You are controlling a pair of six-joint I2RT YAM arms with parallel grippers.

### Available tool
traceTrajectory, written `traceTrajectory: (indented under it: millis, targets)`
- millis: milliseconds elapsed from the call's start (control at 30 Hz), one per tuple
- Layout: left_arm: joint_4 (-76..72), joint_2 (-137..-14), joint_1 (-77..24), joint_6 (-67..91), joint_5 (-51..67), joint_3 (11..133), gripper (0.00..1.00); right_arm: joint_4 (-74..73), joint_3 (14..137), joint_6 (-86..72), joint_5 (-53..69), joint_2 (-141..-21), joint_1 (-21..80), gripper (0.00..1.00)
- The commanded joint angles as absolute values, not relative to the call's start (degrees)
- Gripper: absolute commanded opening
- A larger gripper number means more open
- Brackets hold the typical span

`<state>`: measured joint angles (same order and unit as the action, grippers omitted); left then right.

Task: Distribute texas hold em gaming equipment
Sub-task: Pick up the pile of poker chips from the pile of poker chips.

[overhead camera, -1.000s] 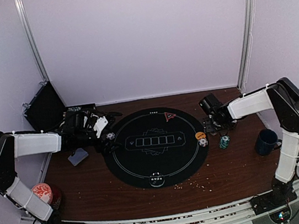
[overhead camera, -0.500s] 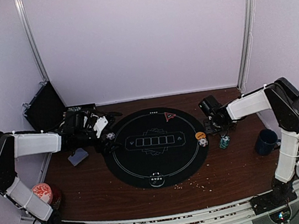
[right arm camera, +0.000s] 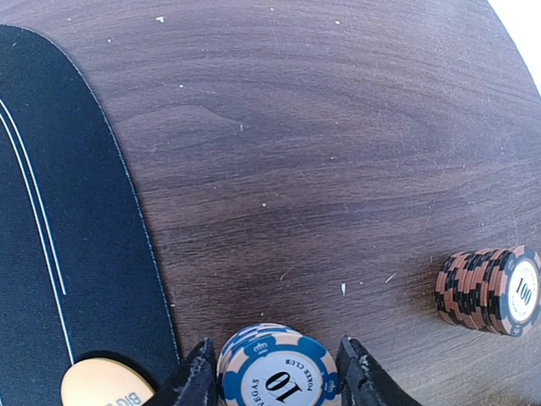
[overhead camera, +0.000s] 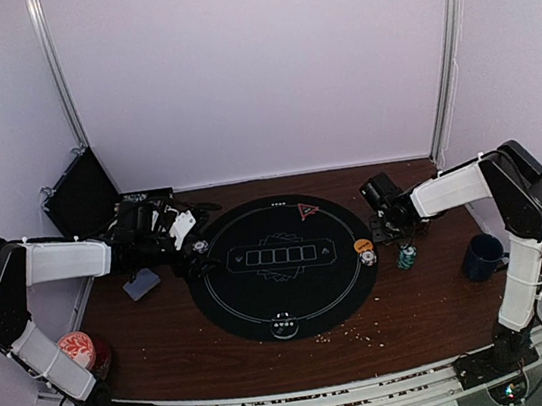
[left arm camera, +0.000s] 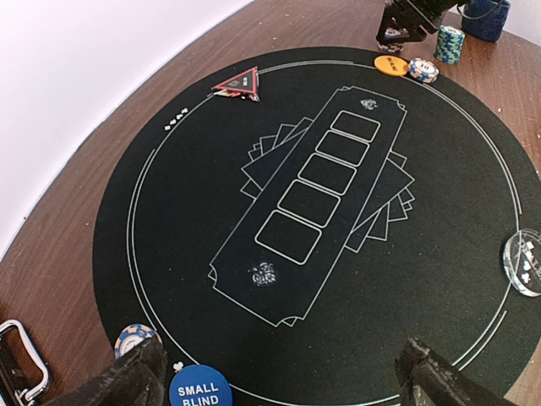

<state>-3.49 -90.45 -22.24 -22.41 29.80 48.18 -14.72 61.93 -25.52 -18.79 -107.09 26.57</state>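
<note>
In the right wrist view a blue-and-white chip stack [right arm camera: 275,372] marked 10 sits between my right gripper's [right arm camera: 277,379] fingertips, with a narrow gap on its right side. The orange button [right arm camera: 103,386] lies just left of it on the mat edge. A reddish-brown stack [right arm camera: 490,290] stands to the right. From above, the right gripper [overhead camera: 384,232] hovers by the orange button [overhead camera: 363,246] and a teal stack [overhead camera: 407,258]. My left gripper [left arm camera: 283,382] is wide open and holds nothing. It is low over the round black mat [left arm camera: 169,211], beside the blue button [left arm camera: 199,389] and a chip [left arm camera: 133,337]. The red triangle [left arm camera: 239,83] lies at the mat's far edge.
Grey-blue cards [overhead camera: 142,284] lie left of the mat, with a black case [overhead camera: 83,194] behind. A dark blue mug [overhead camera: 483,257] stands at the right and a red-topped can [overhead camera: 78,349] at the near left. A clear round button [left arm camera: 526,262] rests on the mat's rim.
My right gripper's fingers have narrowed around the blue-and-white chip stack, and the arm has shifted slightly. The left arm has not moved.
</note>
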Motion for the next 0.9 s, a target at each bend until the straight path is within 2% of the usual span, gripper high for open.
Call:
traceTrajectory:
  millis: [0, 400, 867]
  targets:
    - [-6.4, -91.1, -22.1, -22.5, 30.5, 48.2, 0.98, -14.3, 61.4, -25.9, -18.9, -107.4, 26.1, 0.47]
    - [-6.4, -91.0, -22.1, -22.5, 30.5, 48.2, 0.98, -14.3, 61.4, -25.9, -18.4, -107.6, 26.1, 0.47]
    - [-6.5, -91.2, -22.1, -22.5, 30.4, 48.2, 0.98, -13.8, 60.7, -25.9, -18.7, -105.4, 26.2, 0.41]
